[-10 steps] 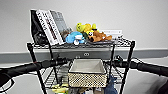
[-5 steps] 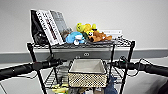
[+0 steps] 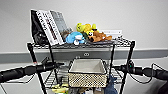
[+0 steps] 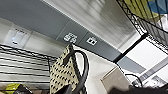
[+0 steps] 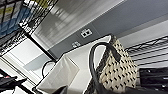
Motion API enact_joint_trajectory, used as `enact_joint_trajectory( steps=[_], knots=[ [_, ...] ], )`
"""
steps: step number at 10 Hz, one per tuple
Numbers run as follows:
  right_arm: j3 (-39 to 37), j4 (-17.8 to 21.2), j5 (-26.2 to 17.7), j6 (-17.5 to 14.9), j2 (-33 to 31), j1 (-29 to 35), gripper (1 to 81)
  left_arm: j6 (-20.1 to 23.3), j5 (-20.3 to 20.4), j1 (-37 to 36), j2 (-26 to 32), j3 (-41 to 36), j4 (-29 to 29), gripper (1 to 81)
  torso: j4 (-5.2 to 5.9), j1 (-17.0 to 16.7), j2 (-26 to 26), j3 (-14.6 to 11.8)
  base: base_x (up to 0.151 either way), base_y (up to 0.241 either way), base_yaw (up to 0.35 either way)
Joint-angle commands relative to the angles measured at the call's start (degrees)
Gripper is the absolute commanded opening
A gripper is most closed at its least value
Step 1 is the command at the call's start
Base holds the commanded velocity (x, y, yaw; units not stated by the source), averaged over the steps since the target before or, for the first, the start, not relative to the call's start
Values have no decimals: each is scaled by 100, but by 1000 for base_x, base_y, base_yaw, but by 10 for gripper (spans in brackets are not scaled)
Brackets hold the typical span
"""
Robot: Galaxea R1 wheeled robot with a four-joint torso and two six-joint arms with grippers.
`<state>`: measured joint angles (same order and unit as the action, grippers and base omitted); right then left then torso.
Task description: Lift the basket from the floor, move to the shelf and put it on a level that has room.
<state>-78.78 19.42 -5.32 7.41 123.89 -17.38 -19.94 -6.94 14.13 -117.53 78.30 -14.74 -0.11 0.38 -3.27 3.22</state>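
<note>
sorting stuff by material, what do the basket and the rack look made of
Basket: seemingly woven fibre sides, speckled beige weave, with a cream cloth-like lining and dark loop handles. Rack: probably metal, with black posts and thin wire-grid tiers.

Bright even indoor light; soft blur throughout; faint shadow streaks on wall.
</note>
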Motion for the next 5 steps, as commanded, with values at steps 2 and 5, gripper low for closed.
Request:
enact_joint_trajectory(
  steps=[2, 5],
  knots=[
    [750, -9, 198, -12, -678, 354, 811, 8, 52, -328, 572, -631, 225, 811, 0, 0, 0, 0, 0, 0, 0],
    [962, -8, 198, -47, -960, -173, 811, 8, 95, 173, 897, -1000, 340, 811, 0, -2, -2, -2, 0, 0, 0]
  ],
)
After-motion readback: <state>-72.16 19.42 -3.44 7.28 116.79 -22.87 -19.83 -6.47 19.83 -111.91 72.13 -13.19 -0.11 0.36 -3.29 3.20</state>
